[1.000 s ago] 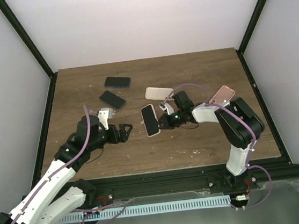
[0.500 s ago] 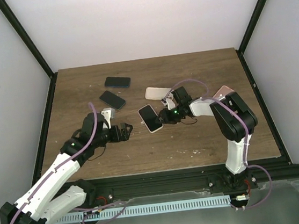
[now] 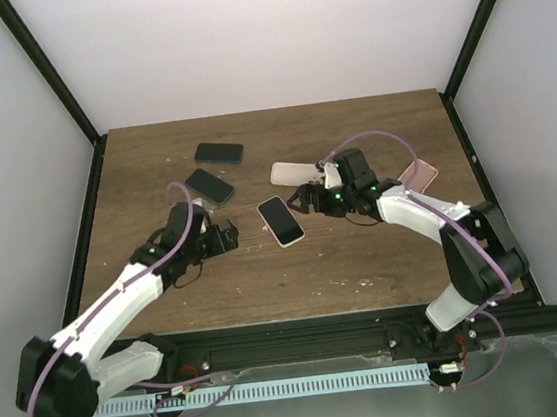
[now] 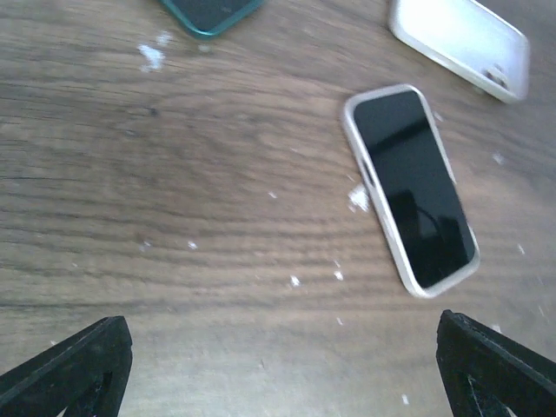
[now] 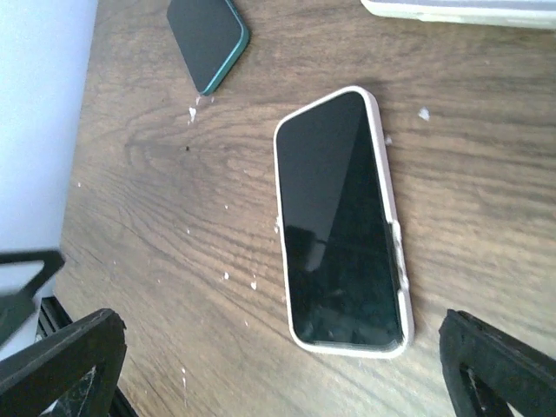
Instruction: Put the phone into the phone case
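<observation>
Phone (image 3: 281,220) lies flat, screen up, inside pale case (image 5: 393,228) on the table (image 3: 365,259), between both grippers. Left gripper (image 3: 229,232) and right gripper (image 3: 300,200): jaws spread wide, gripping nothing.

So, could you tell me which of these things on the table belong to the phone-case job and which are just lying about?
Job: cased phone; left tool, right tool, both open.
Lying about: near dark device; far dark device; white case; pink case.
</observation>
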